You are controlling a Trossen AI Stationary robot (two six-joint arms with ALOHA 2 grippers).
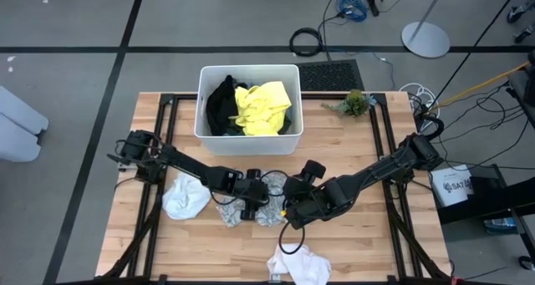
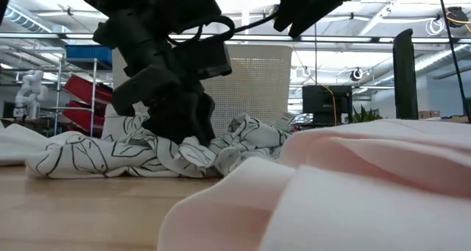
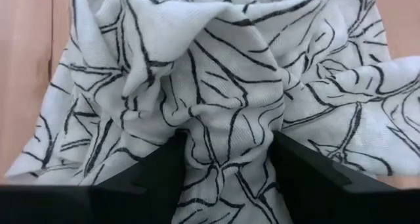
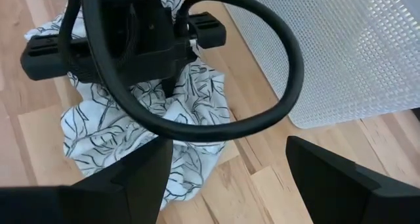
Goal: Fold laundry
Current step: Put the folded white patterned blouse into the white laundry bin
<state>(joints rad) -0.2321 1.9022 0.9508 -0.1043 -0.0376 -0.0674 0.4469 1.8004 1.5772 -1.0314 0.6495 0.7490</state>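
Straddling a raised fold of the crumpled grey-white cloth with dark line pattern (image 3: 216, 86), lying on the wooden desk (image 1: 351, 235) just in front of the white plastic tub (image 1: 248, 128), the left gripper (image 3: 226, 165) fingers are standing released; pinching deep before lifting would serve best. Right gripper (image 4: 226, 178) is hovering beside, fingers spread, empty.

My wooden table (image 1: 351, 235) carries white tub (image 1: 248, 133), patterned cloth (image 1: 266, 211), two white cloths (image 1: 185, 196) (image 1: 303, 265), small plant (image 1: 355, 103).

White box (image 1: 452, 185) beside table: "BAT" (rest illegible).
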